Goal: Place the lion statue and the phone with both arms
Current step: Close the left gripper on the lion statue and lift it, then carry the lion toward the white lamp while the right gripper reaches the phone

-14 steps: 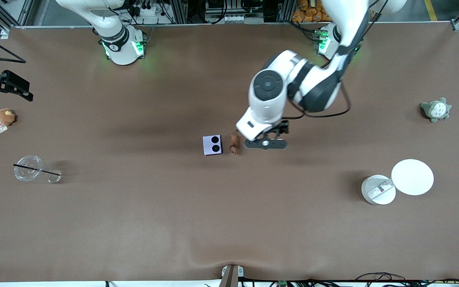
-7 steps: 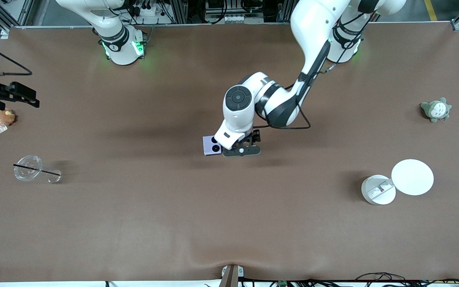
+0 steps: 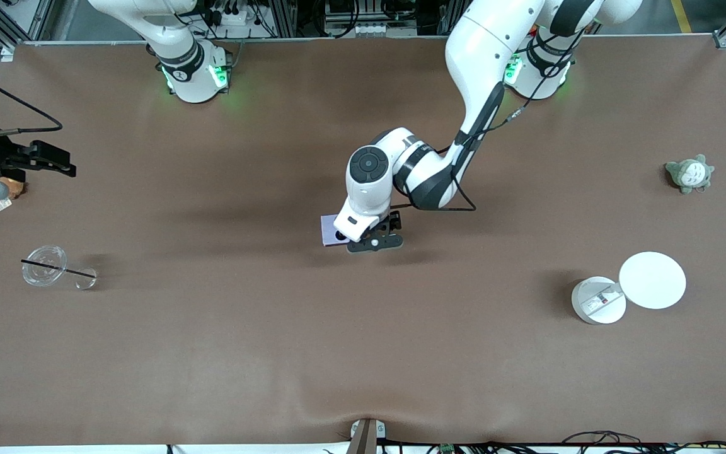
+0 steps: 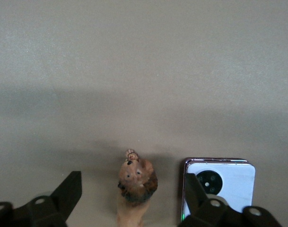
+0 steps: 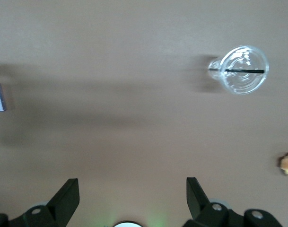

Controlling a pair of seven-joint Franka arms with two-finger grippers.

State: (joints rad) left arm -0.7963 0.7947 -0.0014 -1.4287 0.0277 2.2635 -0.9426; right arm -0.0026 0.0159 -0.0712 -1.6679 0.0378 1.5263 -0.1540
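Reddish-brown lion statue (image 4: 135, 187) sits between the left claw's (image 4: 129, 201) spread fingers, beside the phone (image 4: 224, 182).

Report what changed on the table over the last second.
The left pincer came down over the lion statue and now straddles it, fingers open, one by the phone. The right pincer crept inward at the table edge. Nothing was grasped; statue, phone, cup stayed put.
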